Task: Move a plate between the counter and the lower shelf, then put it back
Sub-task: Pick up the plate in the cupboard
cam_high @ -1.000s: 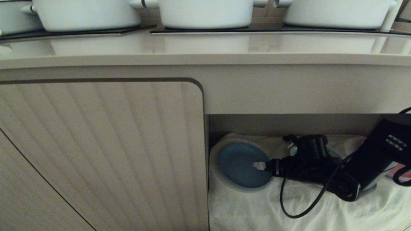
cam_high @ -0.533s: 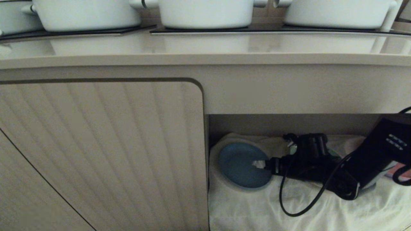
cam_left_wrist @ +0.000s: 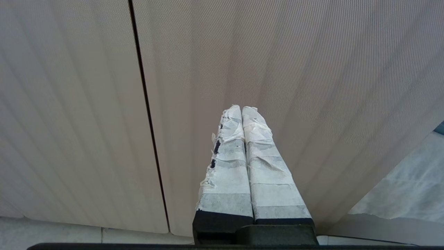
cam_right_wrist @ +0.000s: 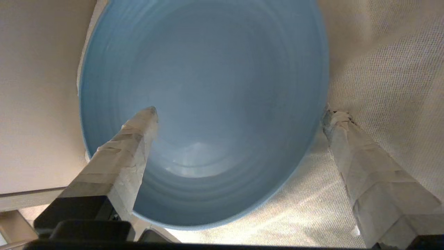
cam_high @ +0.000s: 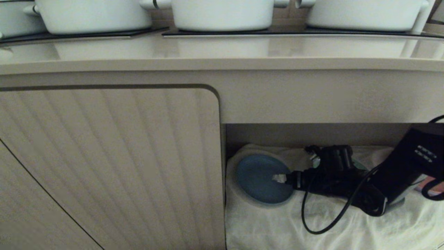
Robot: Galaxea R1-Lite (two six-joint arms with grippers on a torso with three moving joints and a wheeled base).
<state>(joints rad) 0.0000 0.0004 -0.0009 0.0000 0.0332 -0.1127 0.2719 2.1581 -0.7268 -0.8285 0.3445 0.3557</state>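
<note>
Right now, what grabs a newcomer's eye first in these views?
The blue plate lying on the white cloth in the lower shelf, at its left end. The right end effector reaches in from the right, open, one finger over the plate and one beside its rim. Above, white pots line the counter.

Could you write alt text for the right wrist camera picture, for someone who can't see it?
A round light-blue plate lies on wrinkled white cloth, seen from close above. The right gripper is wide open: one taped finger sits over the plate, the other beside its rim over the cloth.
</note>
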